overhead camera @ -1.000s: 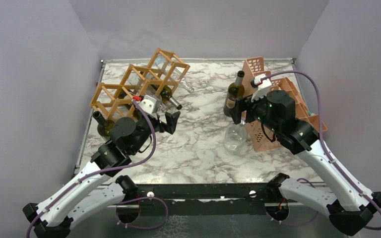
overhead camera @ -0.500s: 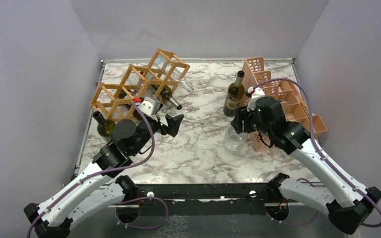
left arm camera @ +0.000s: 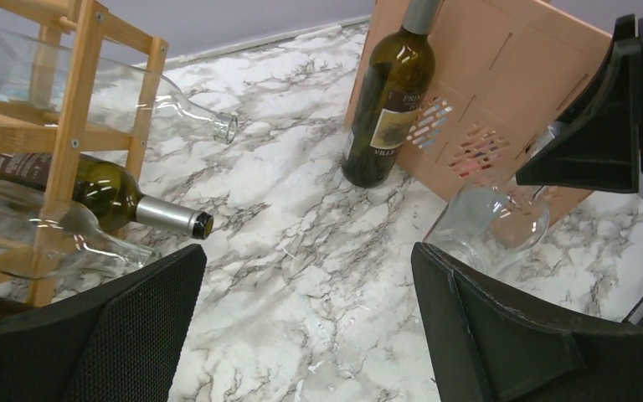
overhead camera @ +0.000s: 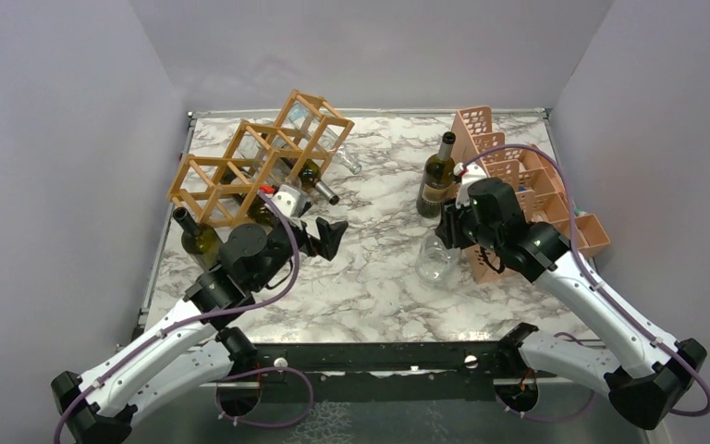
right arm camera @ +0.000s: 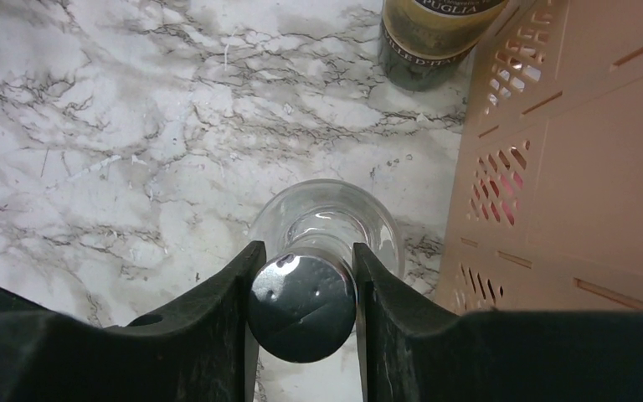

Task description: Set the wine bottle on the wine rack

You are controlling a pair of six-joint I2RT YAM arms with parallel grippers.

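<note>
A clear glass wine bottle (overhead camera: 436, 258) stands upright on the marble table beside the pink crate. My right gripper (overhead camera: 450, 225) is above it, shut on its silver-capped top (right arm camera: 303, 306), with one finger (right arm camera: 218, 310) pressed to each side of the cap. The wooden wine rack (overhead camera: 240, 171) lies tilted at the back left and holds several bottles. My left gripper (overhead camera: 328, 236) hovers open in front of the rack with nothing between its fingers (left arm camera: 134, 335). From the left wrist, the clear bottle (left arm camera: 494, 226) is ahead to the right and the rack (left arm camera: 67, 126) is to the left.
A green wine bottle (overhead camera: 437, 176) stands upright behind the clear one, against the pink plastic crate (overhead camera: 527, 185). A dark bottle (left arm camera: 100, 188) and a clear one (left arm camera: 159, 92) poke out of the rack. Another dark bottle (overhead camera: 194, 236) stands upright at the rack's front left.
My right gripper has come down over the clear bottle and shut on its capped top. The left arm has shifted slightly forward and stays open.
</note>
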